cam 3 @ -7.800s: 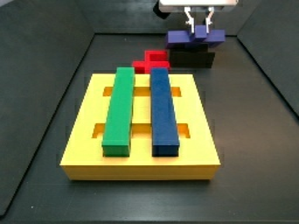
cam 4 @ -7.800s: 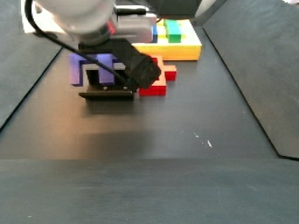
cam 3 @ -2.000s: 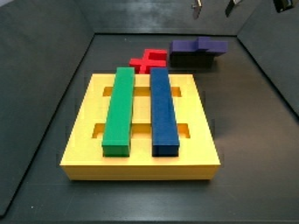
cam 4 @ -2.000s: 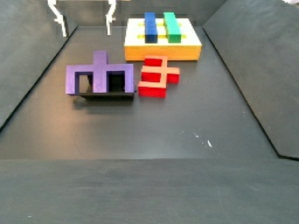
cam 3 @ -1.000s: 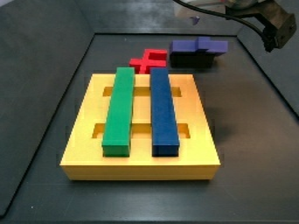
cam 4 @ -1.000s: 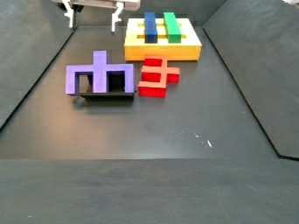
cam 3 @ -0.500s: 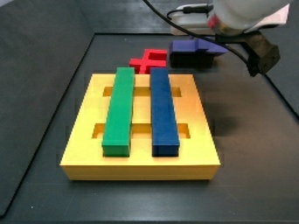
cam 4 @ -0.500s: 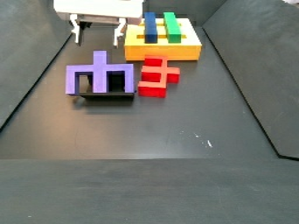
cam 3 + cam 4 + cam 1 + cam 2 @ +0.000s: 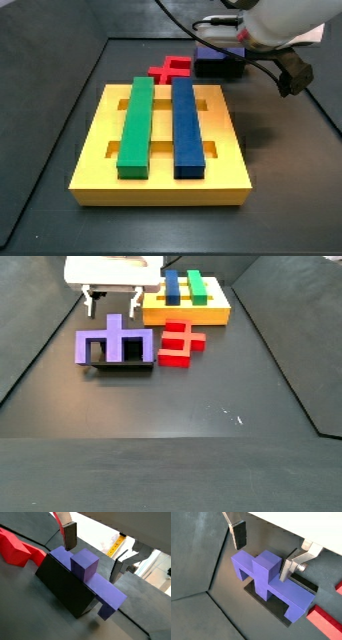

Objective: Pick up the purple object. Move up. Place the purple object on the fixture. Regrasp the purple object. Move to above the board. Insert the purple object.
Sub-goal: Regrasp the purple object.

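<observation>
One purple object [image 9: 118, 342] sits on top of one black fixture [image 9: 123, 363], with its stub pointing up. The gripper [image 9: 112, 298] hangs just above it, spread wide, and holds nothing. In both wrist views its two fingers [image 9: 238, 534] stand on either side of the stub and do not touch it. One red cross piece [image 9: 181, 340] lies on the floor right beside the fixture. One yellow board [image 9: 163, 148] lies farther off. It holds two long bars, one green bar [image 9: 136, 120] and one blue bar [image 9: 186, 124], side by side.
</observation>
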